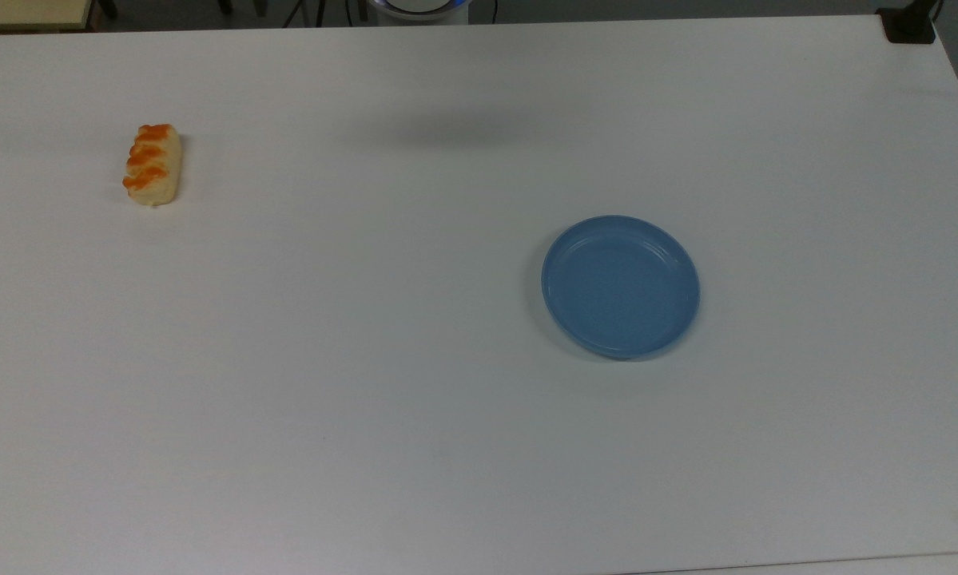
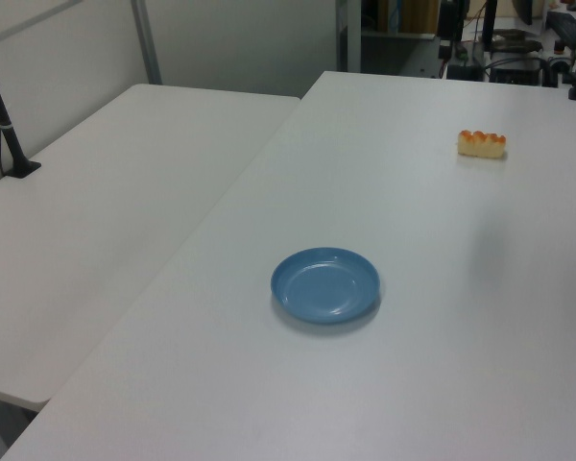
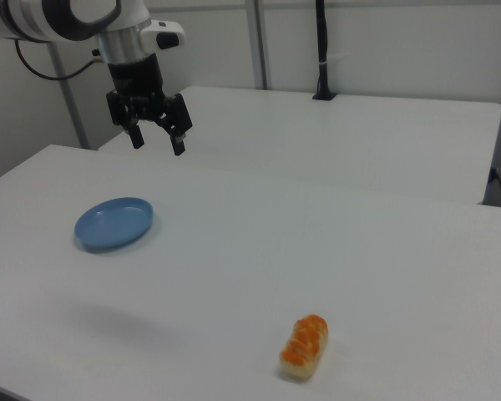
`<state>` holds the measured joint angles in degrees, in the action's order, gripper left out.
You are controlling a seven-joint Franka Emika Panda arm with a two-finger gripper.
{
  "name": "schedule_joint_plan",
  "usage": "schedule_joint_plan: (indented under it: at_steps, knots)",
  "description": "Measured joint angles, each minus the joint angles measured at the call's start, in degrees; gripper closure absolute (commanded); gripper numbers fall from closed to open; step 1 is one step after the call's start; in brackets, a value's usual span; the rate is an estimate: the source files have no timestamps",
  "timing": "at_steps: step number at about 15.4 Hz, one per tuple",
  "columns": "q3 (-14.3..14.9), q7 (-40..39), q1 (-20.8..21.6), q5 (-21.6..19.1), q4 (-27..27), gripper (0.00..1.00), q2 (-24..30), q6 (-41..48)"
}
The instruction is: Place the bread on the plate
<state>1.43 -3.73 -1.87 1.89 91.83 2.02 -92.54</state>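
Note:
The bread (image 1: 153, 164) is a small cream bun with orange-brown patches, lying on the white table at the top view's left; I also see the bread (image 2: 482, 144) in the left view and the bread (image 3: 305, 347) near the right view's bottom edge. The blue plate (image 1: 620, 285) rests bare right of centre in the top view, and the same plate (image 2: 325, 284) (image 3: 114, 223) appears from both sides. My gripper (image 3: 157, 142) hangs open high above the table, behind the plate in the right view, holding nothing and far from the bread.
A second white table (image 2: 106, 211) adjoins along the left view's left. A black pole on a clamp (image 3: 321, 50) stands on that far table. The arm's base (image 1: 419, 8) sits at the top view's upper edge. Wide bare tabletop (image 1: 351, 359) lies between bread and plate.

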Motion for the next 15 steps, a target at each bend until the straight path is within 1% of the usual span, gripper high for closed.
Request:
schedule_joint_plan:
  at_steps: [1,15]
  knots:
    - [-0.18,0.86,0.04,0.0,0.01,0.0,-0.16,0.0]
    - [-0.17,0.86,0.04,0.0,0.0,0.0,-0.16,0.0]
